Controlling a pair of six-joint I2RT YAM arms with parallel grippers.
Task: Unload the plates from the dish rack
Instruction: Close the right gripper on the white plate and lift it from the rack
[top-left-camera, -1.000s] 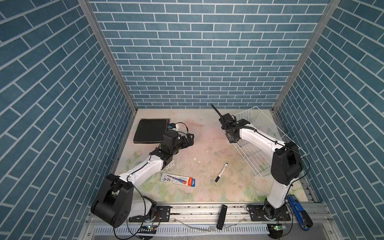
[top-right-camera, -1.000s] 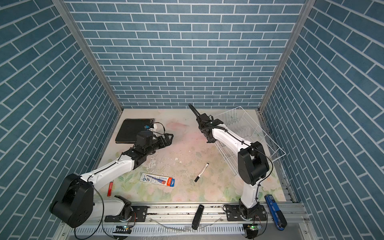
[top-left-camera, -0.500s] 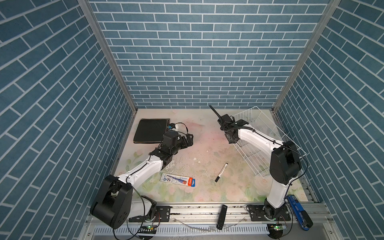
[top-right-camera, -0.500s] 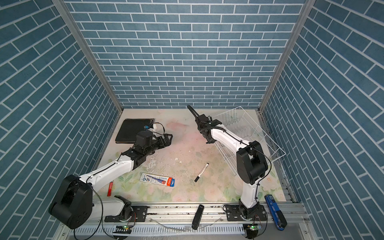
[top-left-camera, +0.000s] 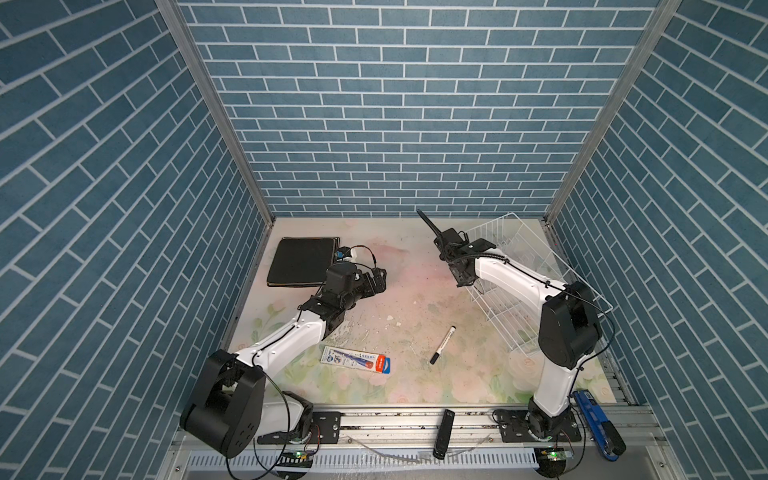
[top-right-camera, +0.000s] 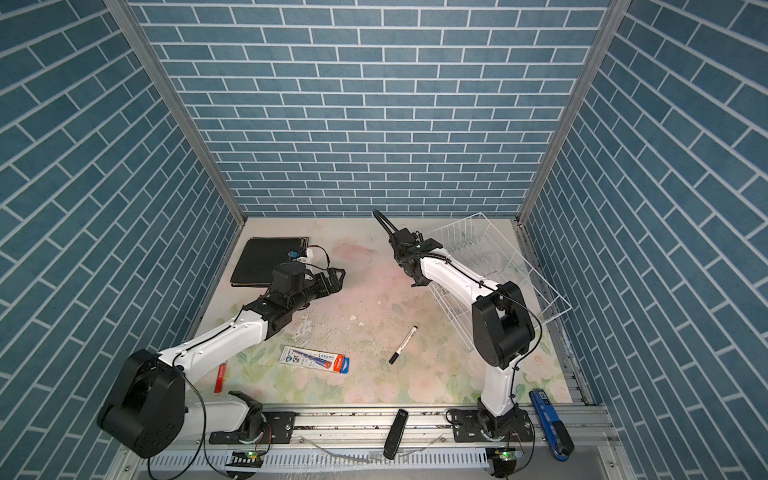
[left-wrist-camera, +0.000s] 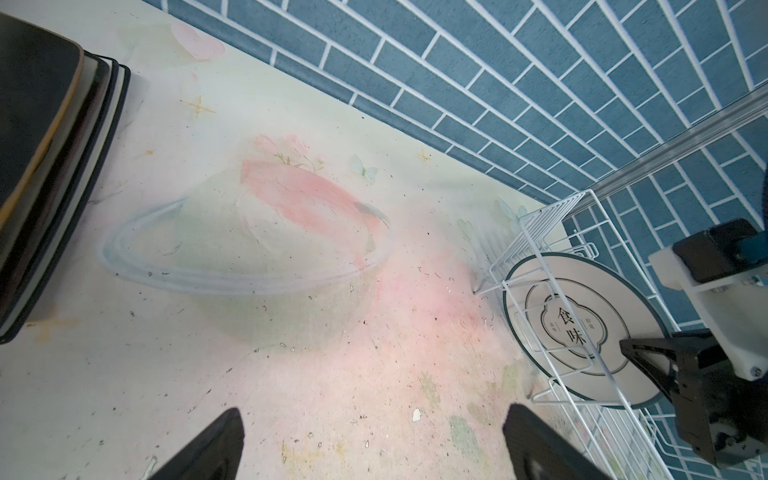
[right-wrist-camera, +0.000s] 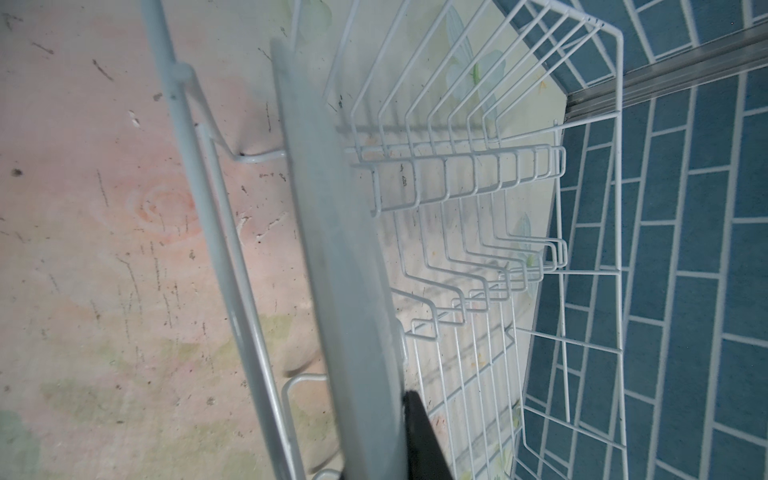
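As right gripper (left-wrist-camera: 629, 347) pinches round plate (left-wrist-camera: 615, 291), dish rack (right-wrist-camera: 230, 266) rail flanks it.

White coated-wire dish rack (top-left-camera: 532, 249); smooth glazed round plate (left-wrist-camera: 623, 299); scuffed matt table (top-left-camera: 415, 282)

Soft, even light from overhead fills both top views, bright without glare, leaving only faint, short shadows under the arms on the table (top-left-camera: 415, 291). The wide lens bows the brick courses toward the frame edges. In the right wrist view the plate (right-wrist-camera: 332, 249), close to the lens, is a pale blur while the dish rack (right-wrist-camera: 457, 156) wires behind stay crisp. In the left wrist view the left fingers (left-wrist-camera: 208, 444) are dark, soft-edged shapes.
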